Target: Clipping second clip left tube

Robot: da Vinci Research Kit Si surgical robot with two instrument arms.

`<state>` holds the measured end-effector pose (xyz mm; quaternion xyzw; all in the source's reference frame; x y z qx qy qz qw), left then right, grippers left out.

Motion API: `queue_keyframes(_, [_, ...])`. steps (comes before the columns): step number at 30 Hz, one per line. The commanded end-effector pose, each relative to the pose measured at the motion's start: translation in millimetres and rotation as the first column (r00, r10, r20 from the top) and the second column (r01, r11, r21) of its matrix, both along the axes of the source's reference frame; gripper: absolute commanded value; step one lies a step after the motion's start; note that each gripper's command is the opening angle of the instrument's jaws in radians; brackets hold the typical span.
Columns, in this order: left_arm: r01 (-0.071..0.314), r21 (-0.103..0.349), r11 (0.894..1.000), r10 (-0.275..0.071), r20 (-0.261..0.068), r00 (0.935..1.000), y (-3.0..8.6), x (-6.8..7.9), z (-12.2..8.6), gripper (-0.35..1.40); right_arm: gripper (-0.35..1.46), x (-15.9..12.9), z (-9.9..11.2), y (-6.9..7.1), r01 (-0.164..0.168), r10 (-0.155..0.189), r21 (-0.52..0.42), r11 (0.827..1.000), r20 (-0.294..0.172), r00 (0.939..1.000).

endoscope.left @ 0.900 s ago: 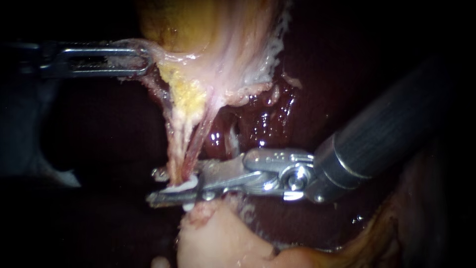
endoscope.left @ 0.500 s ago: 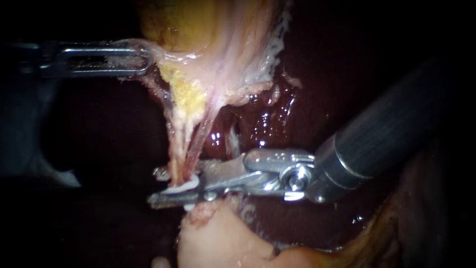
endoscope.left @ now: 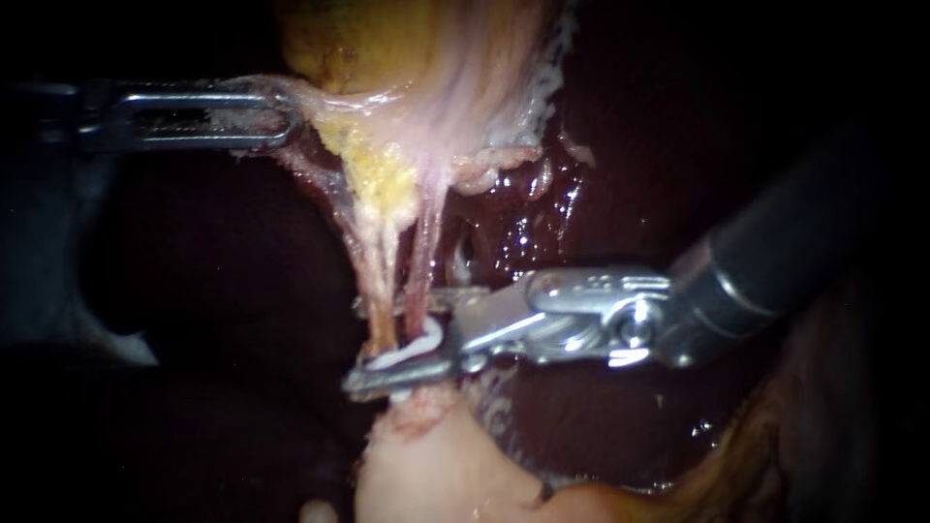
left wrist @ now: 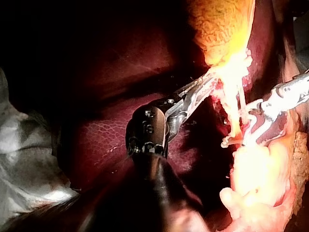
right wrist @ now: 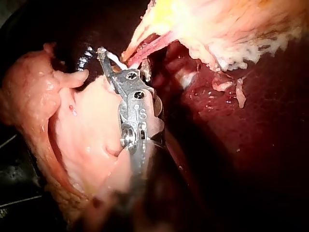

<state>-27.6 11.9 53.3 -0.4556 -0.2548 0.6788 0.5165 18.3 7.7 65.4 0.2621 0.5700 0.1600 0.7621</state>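
The pale, stringy left tube [endoscope.left: 380, 291] hangs taut from the yellow-pink gallbladder [endoscope.left: 407, 58] into the curved white plastic clip [endoscope.left: 412, 347]. The slender steel right instrument [endoscope.left: 354, 347] holds this clip in its hand, not yet squeezed flat. The redder right tube [endoscope.left: 423, 276] lies just beside it, so closing could trap both. The left instrument [endoscope.left: 289, 116], hand clamped on the gallbladder's edge, could tear it by pulling harder.

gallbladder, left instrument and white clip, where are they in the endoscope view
gallbladder [endoscope.left: 358, 44]: endoscope view, on its yellowish wall.
left instrument [endoscope.left: 283, 116]: endoscope view, between its jaw tips, which are shut on the gallbladder's edge.
white clip [endoscope.left: 412, 349]: endoscope view, on the middle of its curved strip.
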Motion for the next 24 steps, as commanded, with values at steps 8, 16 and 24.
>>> queue_keyframes(8, [-0.001, 0.000, 1.000, 0.001, 0.001, 1.0000, 0.0, 0.0, 0.0, -0.35, 0.50, -5.5, -0.9, 1.0, 0.001, 0.000, -0.030, 1.000, 0.023, 0.9997])
queue_keyframes(16, [-0.001, 0.000, 1.000, 0.001, 0.001, 1.0000, 0.0, 0.0, 0.0, -0.35, 0.50, -8.2, -1.6, 1.2, 0.024, -0.023, -0.025, 0.999, 0.030, 0.9993])
queue_keyframes(24, [-0.001, 0.000, 1.000, 0.001, 0.001, 1.0000, 0.0, 0.0, 0.0, -0.35, 0.50, -8.0, -3.9, 0.7, 0.058, -0.058, 0.011, 0.998, 0.007, 0.9983])
